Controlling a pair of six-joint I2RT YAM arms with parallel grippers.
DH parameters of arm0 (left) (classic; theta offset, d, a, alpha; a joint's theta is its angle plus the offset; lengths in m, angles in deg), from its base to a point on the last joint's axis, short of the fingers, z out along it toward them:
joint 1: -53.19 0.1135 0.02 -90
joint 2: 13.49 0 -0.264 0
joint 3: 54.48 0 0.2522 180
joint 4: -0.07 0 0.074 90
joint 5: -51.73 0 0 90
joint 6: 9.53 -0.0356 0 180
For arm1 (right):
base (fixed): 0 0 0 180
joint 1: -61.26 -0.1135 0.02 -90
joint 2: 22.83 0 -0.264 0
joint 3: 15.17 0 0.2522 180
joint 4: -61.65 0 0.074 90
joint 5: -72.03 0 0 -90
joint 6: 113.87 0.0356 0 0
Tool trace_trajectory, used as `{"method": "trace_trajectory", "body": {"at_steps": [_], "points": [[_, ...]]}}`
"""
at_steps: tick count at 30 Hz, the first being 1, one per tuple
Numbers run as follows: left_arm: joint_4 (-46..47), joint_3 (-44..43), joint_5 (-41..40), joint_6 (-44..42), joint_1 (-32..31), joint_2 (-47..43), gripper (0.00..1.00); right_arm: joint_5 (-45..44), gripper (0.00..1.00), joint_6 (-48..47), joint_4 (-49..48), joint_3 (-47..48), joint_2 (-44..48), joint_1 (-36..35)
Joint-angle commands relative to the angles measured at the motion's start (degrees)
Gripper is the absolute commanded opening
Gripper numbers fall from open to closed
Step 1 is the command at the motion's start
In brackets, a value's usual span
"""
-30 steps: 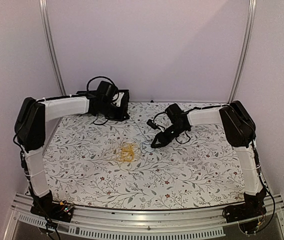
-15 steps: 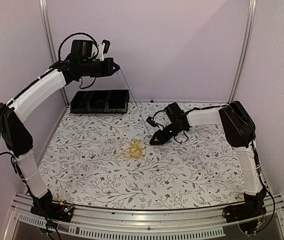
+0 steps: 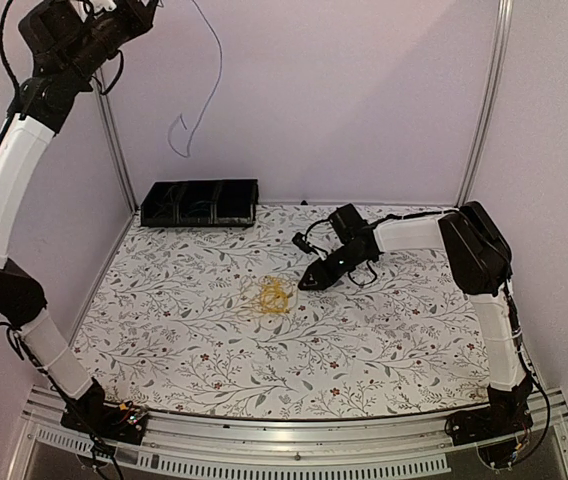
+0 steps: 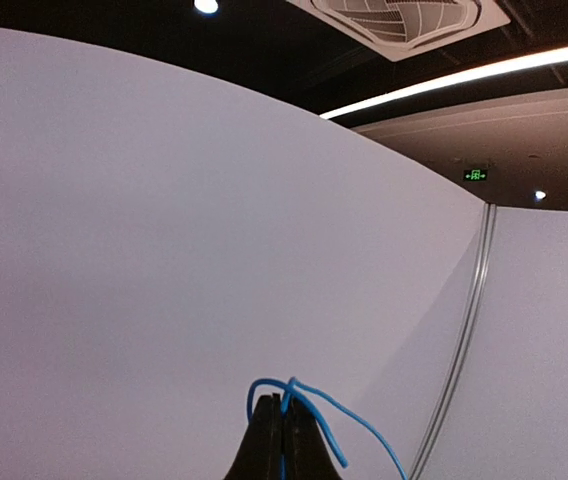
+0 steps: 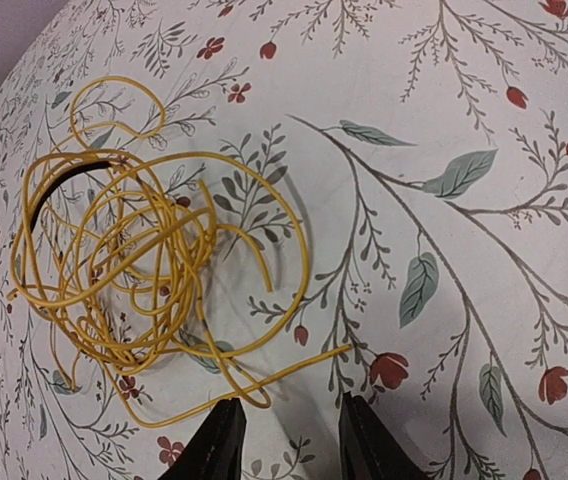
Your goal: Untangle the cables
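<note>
A tangle of yellow cable [image 3: 274, 296] lies on the flowered table; it fills the left of the right wrist view [image 5: 134, 280]. My right gripper [image 3: 309, 282] is open, low over the table just right of the yellow cable [image 5: 289, 440], with one loose end lying ahead of its jaws. My left gripper [image 3: 149, 8] is raised high at the top left, shut on a blue cable [image 4: 309, 405]. The blue cable [image 3: 204, 80] hangs free in the air against the back wall. A bit of black cable shows in the yellow tangle.
A black divided tray [image 3: 200, 203] stands at the back left of the table [image 3: 384, 340]. Metal frame posts [image 3: 484, 100] rise at both back corners. Pale walls close the left, back and right sides.
My left arm has swung up from the black tray to high at the top left, lifting the blue cable clear off the table. The yellow cable stayed down. My right gripper barely moved.
</note>
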Motion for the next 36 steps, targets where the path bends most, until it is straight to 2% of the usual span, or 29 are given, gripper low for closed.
{"method": "trace_trajectory", "body": {"at_steps": [1,12,19,23,36], "points": [[0.3,3.6,-3.2,-0.4,1.8,1.7,0.00,-2.0,0.39,-1.1,9.0,-1.6,-0.2,0.8],[1.6,5.7,-2.3,2.1,8.0,5.1,0.00,5.8,0.64,-12.4,17.5,0.4,11.7,2.3],[3.5,5.1,0.4,4.2,11.2,10.3,0.00,5.4,0.66,-16.2,20.5,-1.3,18.9,2.4],[4.0,3.0,4.2,8.3,12.5,14.9,0.00,3.8,0.66,-16.9,20.9,-2.6,20.9,2.4],[7.9,-6.4,6.4,15.8,16.5,26.8,0.00,0.9,0.66,-17.1,20.4,-5.5,21.6,3.5]]}}
